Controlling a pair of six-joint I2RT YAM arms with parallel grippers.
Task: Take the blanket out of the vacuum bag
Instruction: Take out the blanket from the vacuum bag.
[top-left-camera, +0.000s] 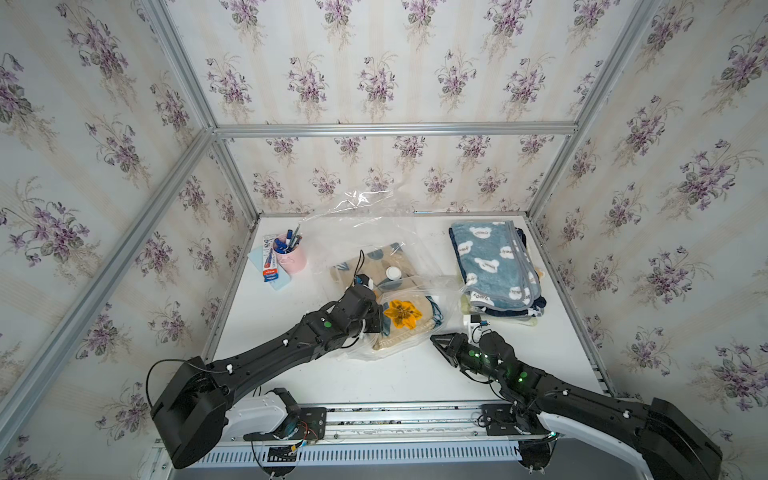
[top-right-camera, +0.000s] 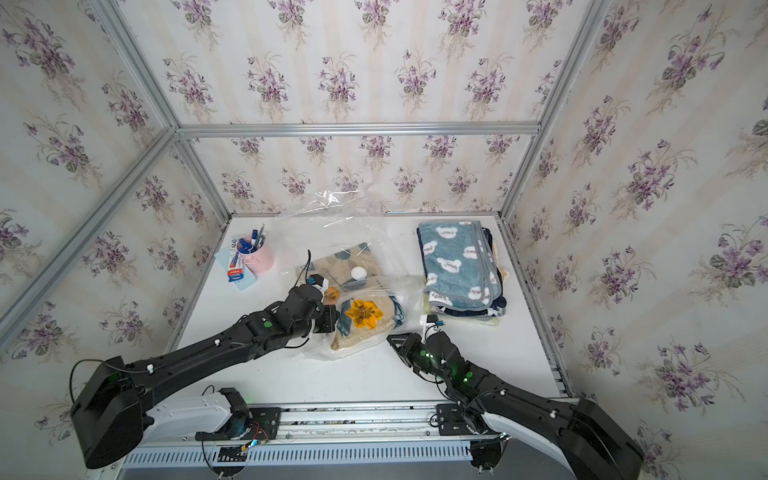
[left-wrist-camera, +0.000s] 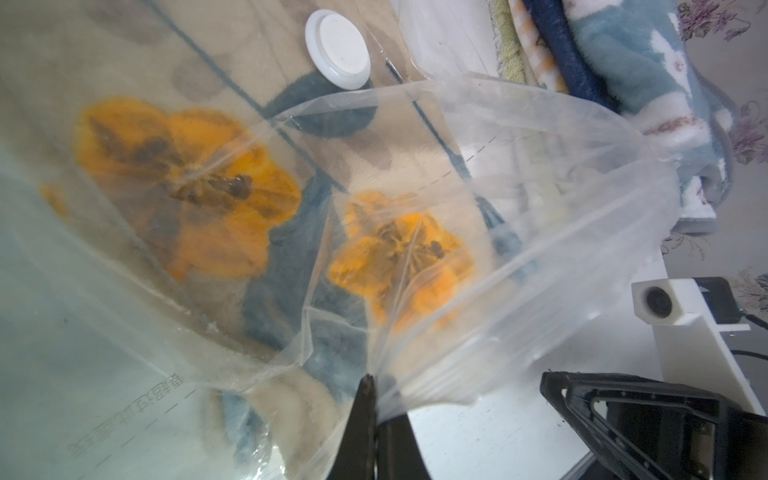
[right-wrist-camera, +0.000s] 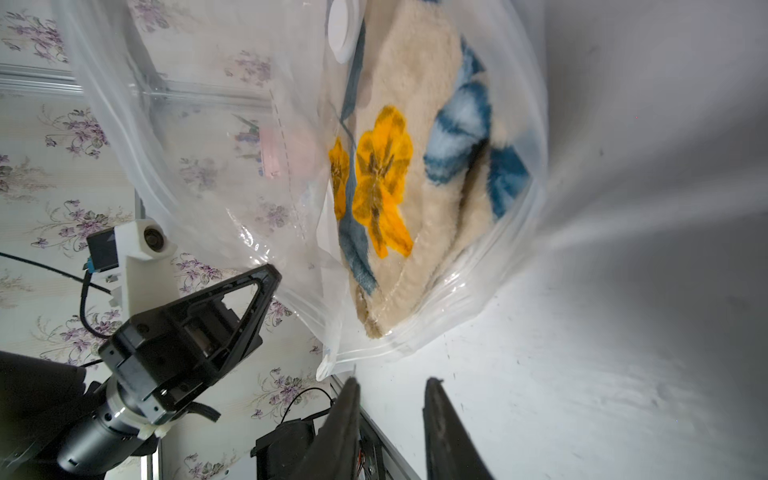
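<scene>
The vacuum bag (top-left-camera: 365, 232) is a clear crinkly plastic bag lying mid-table, its far end standing up against the back wall. Its round white valve (top-left-camera: 393, 273) faces up. Inside lies the folded blanket (top-left-camera: 402, 314), beige with orange flowers and blue leaves. My left gripper (left-wrist-camera: 374, 380) is shut on a fold of the bag's plastic (left-wrist-camera: 519, 249) at the bag's near left edge, over the blanket (left-wrist-camera: 199, 187). My right gripper (right-wrist-camera: 392, 380) stands open just off the bag's near corner (right-wrist-camera: 419, 345), with nothing between its fingers; in a top view it (top-left-camera: 434, 338) hovers right of the bag.
A stack of folded blankets, blue with white bears on top (top-left-camera: 494, 266), lies at the back right, close to the bag. A pink cup of pens (top-left-camera: 291, 254) and some cards (top-left-camera: 270, 272) stand at the back left. Flowered walls enclose three sides.
</scene>
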